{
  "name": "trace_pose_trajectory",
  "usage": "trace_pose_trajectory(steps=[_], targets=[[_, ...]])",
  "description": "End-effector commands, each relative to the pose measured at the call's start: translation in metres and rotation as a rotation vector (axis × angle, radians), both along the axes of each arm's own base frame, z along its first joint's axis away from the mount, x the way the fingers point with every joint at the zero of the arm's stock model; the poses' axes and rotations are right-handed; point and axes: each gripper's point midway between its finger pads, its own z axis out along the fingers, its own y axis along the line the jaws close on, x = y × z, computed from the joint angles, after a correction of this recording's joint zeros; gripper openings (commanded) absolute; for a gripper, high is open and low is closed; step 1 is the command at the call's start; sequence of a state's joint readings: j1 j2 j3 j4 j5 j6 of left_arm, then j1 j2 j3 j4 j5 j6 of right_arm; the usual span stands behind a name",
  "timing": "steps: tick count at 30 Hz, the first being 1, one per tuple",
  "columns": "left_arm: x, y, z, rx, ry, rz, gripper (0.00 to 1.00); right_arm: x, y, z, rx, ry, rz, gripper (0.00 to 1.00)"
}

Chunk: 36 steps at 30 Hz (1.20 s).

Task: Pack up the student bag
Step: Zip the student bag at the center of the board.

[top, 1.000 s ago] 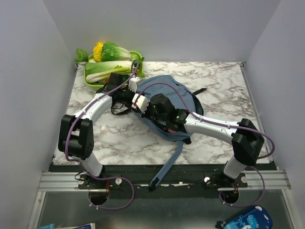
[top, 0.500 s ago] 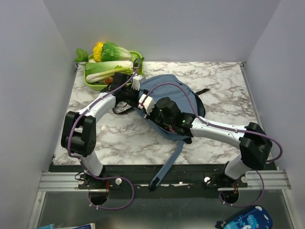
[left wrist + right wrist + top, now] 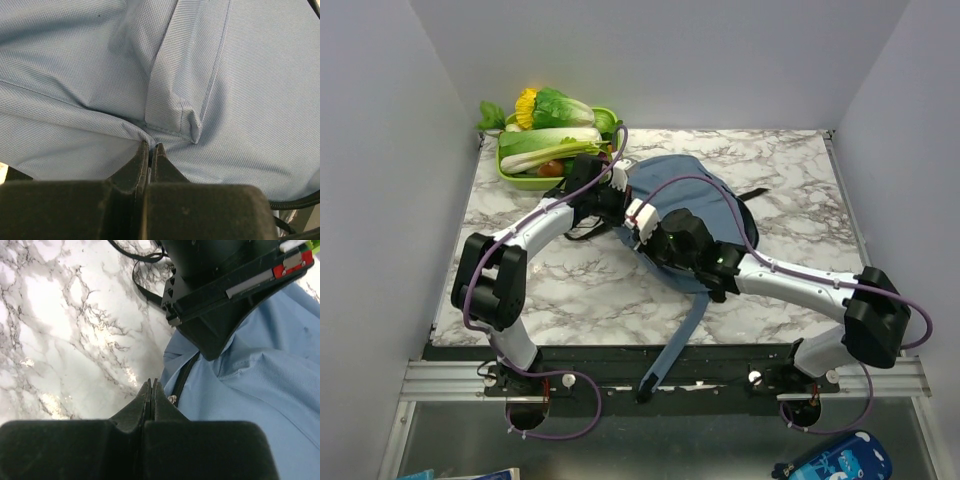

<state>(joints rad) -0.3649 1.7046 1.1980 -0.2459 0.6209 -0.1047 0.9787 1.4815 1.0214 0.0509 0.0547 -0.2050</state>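
Your left fingers are clenched right at a stitched seam of the student bag. The blue cloth puckers in toward their tips, so I judge they are pinching a thin fold of it, though the contact itself is hidden between them. The bag lies flat in the middle of the surface, its long axis running roughly left to right and tipping toward the near right. Everything from those fingers onward is bag: it spreads ahead of them and off to the right. Your right fingers are pressed together with nothing visible between them. They hang over bare marble just beside the bag's left edge, with the dark zip line and a small metal zip pull immediately to their right. Both arms meet at this same left end, so either one is near enough to work the opening, but the right fingers are the ones closest to the pull. The crowding is your main obstacle, because the left wrist housing sits close to the right fingers. Black strap loops lie on the marble just left of the bag, where they could snag. A blue strap trails off the near edge, and the vegetable tray sits in the far left corner, clear of the bag.
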Motion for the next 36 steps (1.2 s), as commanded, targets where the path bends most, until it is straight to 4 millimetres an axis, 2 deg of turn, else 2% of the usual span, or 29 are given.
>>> trace_pose_trajectory(steps=[1, 7, 8, 16, 21, 24, 29, 32, 33, 35, 36], targets=[[0.014, 0.0, 0.001, 0.021, -0.052, 0.013, 0.0, -0.017, -0.006, 0.028, 0.088, 0.011, 0.012, 0.0], [0.017, 0.004, 0.006, 0.04, -0.062, 0.021, 0.0, -0.022, -0.032, 0.026, 0.089, 0.027, -0.067, 0.01], [0.02, 0.006, 0.006, 0.05, -0.068, 0.026, 0.0, -0.026, -0.042, 0.022, 0.073, 0.043, -0.09, 0.0], [0.054, 0.048, 0.019, 0.059, -0.086, 0.16, 0.0, -0.048, -0.091, 0.004, 0.069, 0.101, -0.188, 0.0], [0.06, 0.062, 0.019, 0.083, -0.096, 0.176, 0.0, -0.056, -0.117, -0.001, 0.089, 0.119, -0.264, 0.0], [0.061, 0.066, 0.017, 0.111, -0.113, 0.177, 0.0, -0.061, -0.131, 0.004, 0.124, 0.126, -0.299, 0.0], [0.051, 0.059, 0.021, 0.126, -0.14, 0.123, 0.0, -0.061, -0.14, 0.008, 0.142, 0.108, -0.331, 0.01], [0.051, 0.063, 0.022, 0.145, -0.147, 0.125, 0.0, -0.058, -0.152, 0.013, 0.12, 0.09, -0.378, 0.01], [0.049, 0.064, 0.021, 0.154, -0.139, 0.121, 0.0, -0.059, -0.154, 0.02, 0.143, 0.078, -0.378, 0.0], [0.044, 0.061, 0.026, 0.139, -0.13, 0.1, 0.01, -0.064, -0.147, 0.028, 0.181, 0.08, -0.331, 0.0], [0.038, 0.058, 0.027, 0.137, -0.115, 0.081, 0.05, -0.07, -0.136, 0.025, 0.183, 0.11, -0.274, 0.04]])
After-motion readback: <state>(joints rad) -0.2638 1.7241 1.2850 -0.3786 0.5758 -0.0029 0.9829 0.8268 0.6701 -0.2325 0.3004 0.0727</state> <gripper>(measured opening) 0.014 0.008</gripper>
